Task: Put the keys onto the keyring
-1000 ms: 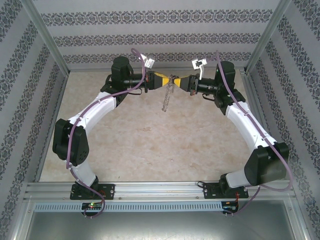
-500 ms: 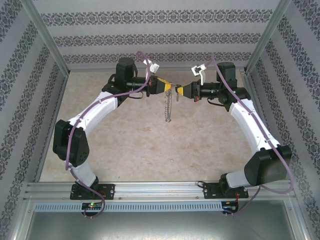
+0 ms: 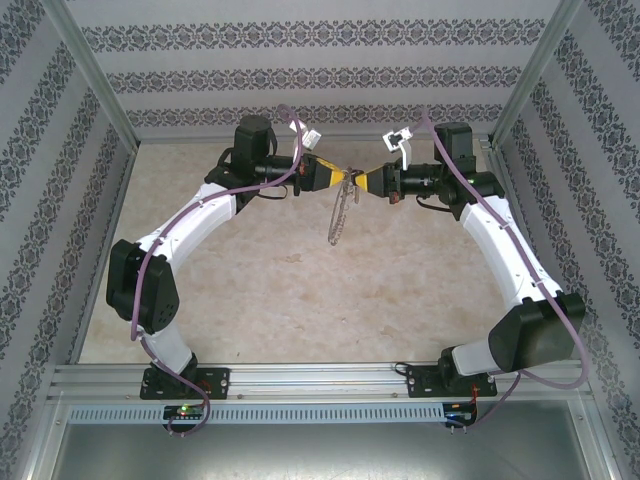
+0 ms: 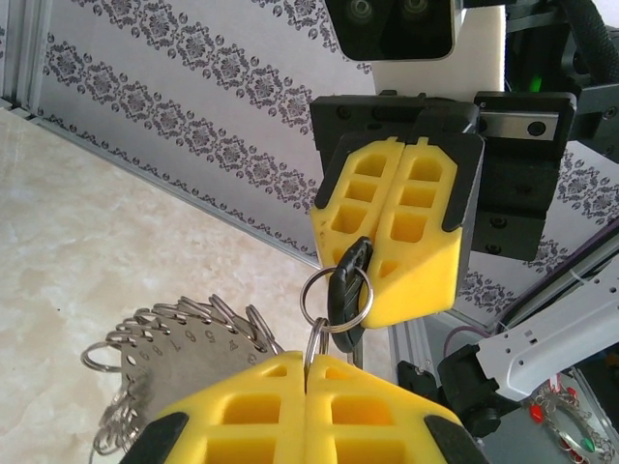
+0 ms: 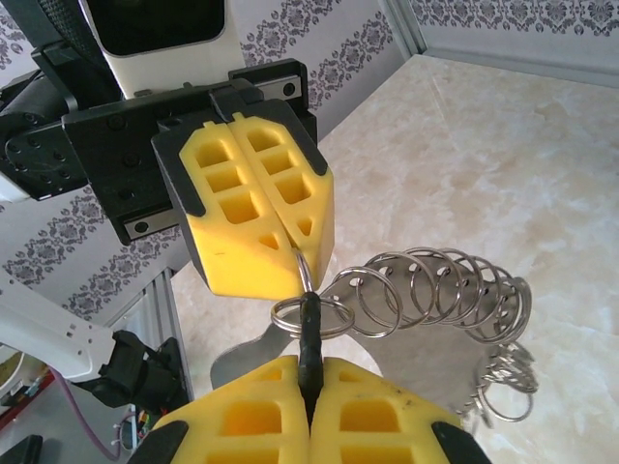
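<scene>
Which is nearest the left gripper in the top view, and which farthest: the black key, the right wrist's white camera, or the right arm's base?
1. The black key, right at the left gripper fingertips, pinched by the right gripper.
2. The right wrist's white camera, up and to the right.
3. The right arm's base, far down at the near edge.

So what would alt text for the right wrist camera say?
Two yellow hands nearly meet: the right hand, at the bottom, is shut on a black key; the left hand, above, pinches wire joined to a small ring round the key. The keyring, fringed with rings, hangs behind.
</scene>
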